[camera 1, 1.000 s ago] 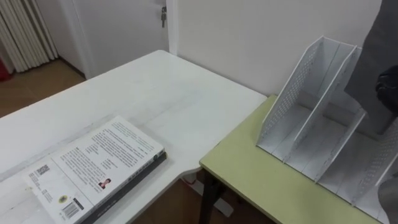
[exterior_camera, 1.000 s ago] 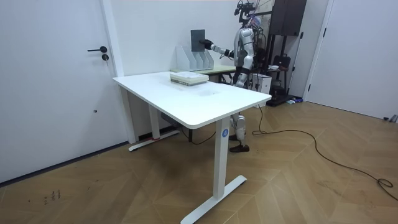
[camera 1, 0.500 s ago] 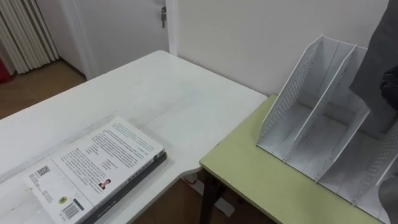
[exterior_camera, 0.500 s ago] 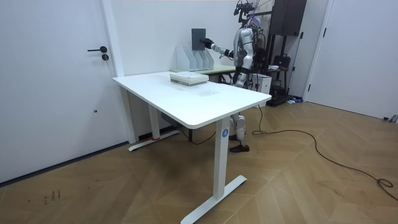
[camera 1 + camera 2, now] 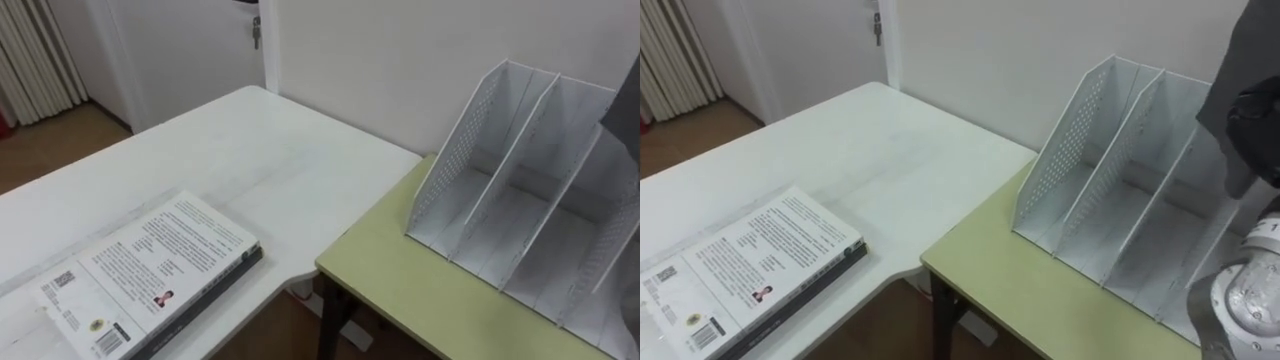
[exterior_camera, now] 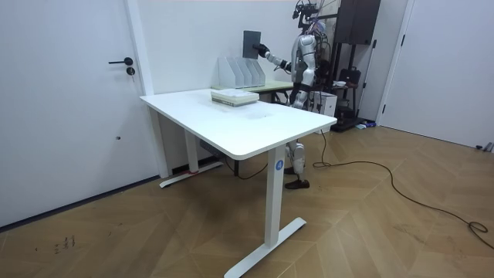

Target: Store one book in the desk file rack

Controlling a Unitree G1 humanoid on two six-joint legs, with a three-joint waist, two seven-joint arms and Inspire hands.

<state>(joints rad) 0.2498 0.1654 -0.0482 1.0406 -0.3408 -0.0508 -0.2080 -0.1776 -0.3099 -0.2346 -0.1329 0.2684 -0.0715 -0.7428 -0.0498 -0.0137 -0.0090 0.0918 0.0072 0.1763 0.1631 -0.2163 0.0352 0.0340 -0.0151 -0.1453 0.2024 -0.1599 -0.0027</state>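
The dark grey book [image 5: 1238,50] hangs upright in the air above the white file rack [image 5: 1110,170], and my right hand [image 5: 1258,118] is clamped on its lower part, fingers curled round it. It sits in no slot yet, so I judge the pick-up done, with lowering and letting go still left. Against a second ago, the room view shows the book higher and slightly toward that view's right. The rack stands on the green desk [image 5: 1040,290]. Another book [image 5: 740,270] lies flat on the white table [image 5: 840,140].
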